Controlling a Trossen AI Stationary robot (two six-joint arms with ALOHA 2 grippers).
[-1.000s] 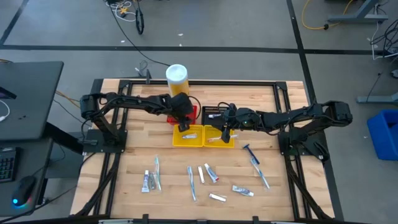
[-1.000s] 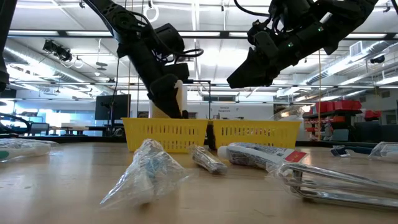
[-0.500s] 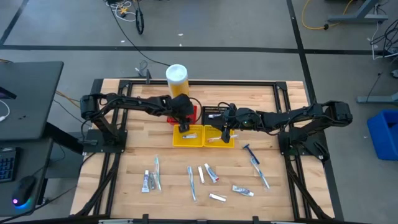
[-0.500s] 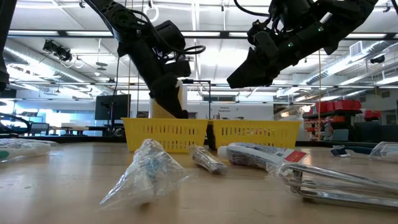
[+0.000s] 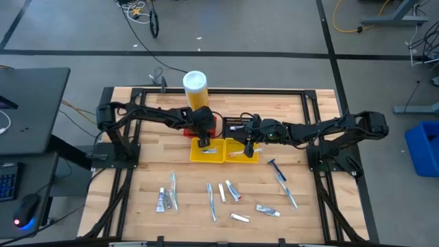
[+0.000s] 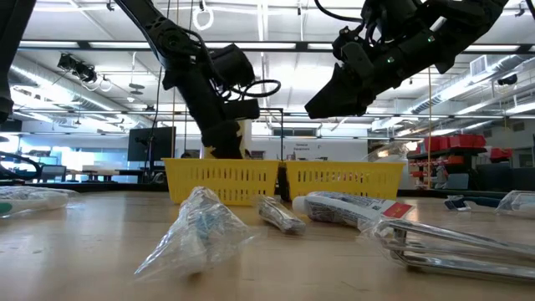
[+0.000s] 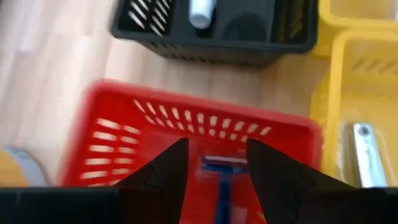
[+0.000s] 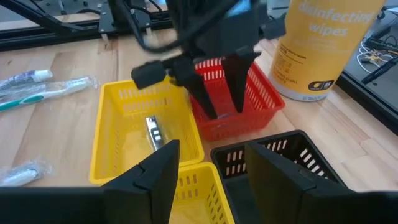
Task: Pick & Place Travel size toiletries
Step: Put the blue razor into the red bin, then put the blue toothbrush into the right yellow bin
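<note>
While loose toiletries (image 5: 226,195) lie on the tabletop (image 5: 147,178) nearest the yellow baskets (image 5: 224,150), the right gripper (image 5: 249,149) hangs released above them; beyond, the left gripper (image 8: 222,104), released, dips into the red basket (image 7: 186,149) over a razor (image 7: 221,180).

Grey floor (image 5: 274,27) with loose cables, dark desk (image 5: 27,110) alongside, blue bin (image 5: 424,147), bright ceiling strip lights (image 6: 92,43).

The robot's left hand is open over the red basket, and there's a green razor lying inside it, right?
Almost. The left hand is open over the red basket, but the razor inside is blue, not green. The left wrist view shows it between the fingers.
</note>
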